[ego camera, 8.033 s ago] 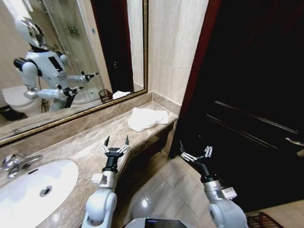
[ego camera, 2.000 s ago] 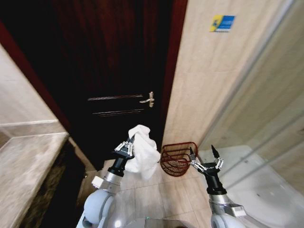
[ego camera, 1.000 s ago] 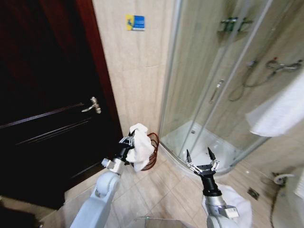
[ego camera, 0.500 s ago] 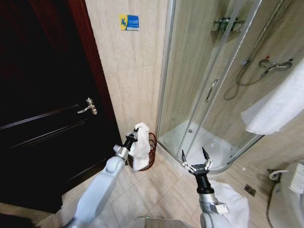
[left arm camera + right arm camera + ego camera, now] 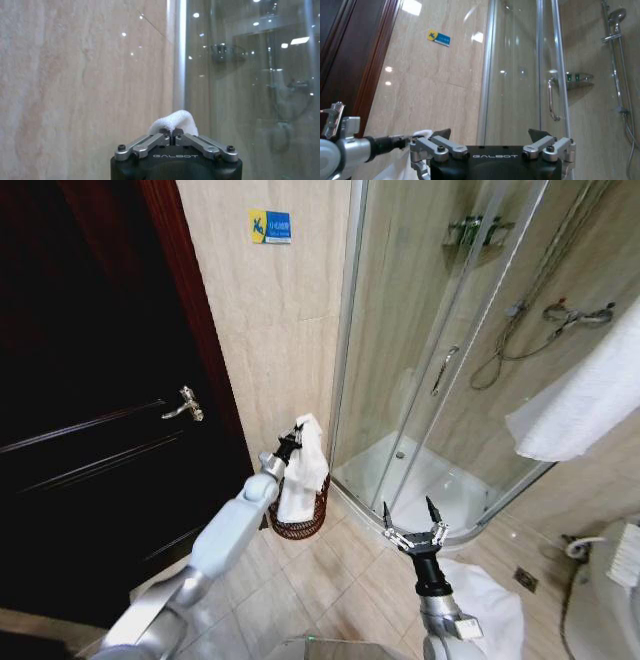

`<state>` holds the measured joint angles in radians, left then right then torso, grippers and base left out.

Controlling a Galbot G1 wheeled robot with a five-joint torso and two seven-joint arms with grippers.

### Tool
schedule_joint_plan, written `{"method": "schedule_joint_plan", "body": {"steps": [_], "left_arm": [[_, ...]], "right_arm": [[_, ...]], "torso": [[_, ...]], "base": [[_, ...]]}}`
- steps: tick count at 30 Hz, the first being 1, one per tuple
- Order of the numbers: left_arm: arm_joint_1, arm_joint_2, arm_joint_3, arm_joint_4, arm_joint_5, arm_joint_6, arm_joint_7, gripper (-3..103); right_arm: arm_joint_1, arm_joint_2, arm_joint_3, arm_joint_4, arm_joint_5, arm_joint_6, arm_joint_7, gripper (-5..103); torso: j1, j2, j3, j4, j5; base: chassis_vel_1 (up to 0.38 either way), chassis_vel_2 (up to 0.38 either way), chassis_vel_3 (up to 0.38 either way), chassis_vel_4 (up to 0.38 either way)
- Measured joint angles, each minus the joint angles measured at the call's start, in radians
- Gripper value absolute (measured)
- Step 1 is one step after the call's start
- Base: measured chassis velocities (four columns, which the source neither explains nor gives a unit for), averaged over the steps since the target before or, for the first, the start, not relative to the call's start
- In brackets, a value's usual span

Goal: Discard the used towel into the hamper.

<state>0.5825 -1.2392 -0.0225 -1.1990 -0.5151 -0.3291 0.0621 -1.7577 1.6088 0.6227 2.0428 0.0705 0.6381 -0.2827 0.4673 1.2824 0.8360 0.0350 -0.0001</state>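
My left gripper (image 5: 291,442) pinches the soft, limp white towel (image 5: 303,470) by its top fold, dangling it directly above the small red-brown open-weave hamper (image 5: 300,522); my right gripper (image 5: 412,532) waits beside, fingers spread.

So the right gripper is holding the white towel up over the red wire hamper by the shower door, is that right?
Not quite. It is the left gripper that is shut on the white towel above the hamper, as the head view shows. The right gripper hangs open and empty, nearer the robot, in front of the shower door.
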Motion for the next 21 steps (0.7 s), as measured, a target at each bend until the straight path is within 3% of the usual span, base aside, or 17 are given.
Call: {"method": "schedule_joint_plan", "body": {"steps": [10, 14, 21], "left_arm": [[-0.068, -0.024, 0.017, 0.093, -0.001, -0.034, 0.004, 0], [-0.098, -0.047, 0.020, 0.193, 0.058, -0.082, 0.044, 0], [-0.060, -0.060, 0.042, 0.289, 0.160, -0.104, 0.101, 0]], "right_arm": [[0.014, -0.001, -0.002, 0.008, -0.003, -0.016, -0.002, 100], [0.018, -0.001, -0.002, -0.002, -0.001, -0.018, -0.002, 100], [0.021, -0.001, 0.009, -0.024, 0.014, -0.018, -0.004, 100]], "torso": [[0.000, 0.000, 0.000, 0.0000, 0.0001], [0.000, 0.000, 0.000, -0.0003, 0.0002], [0.000, 0.000, 0.000, 0.0000, 0.0000]], "base": [[0.000, 0.000, 0.000, 0.000], [0.000, 0.000, 0.000, 0.000], [0.000, 0.000, 0.000, 0.000]]}}
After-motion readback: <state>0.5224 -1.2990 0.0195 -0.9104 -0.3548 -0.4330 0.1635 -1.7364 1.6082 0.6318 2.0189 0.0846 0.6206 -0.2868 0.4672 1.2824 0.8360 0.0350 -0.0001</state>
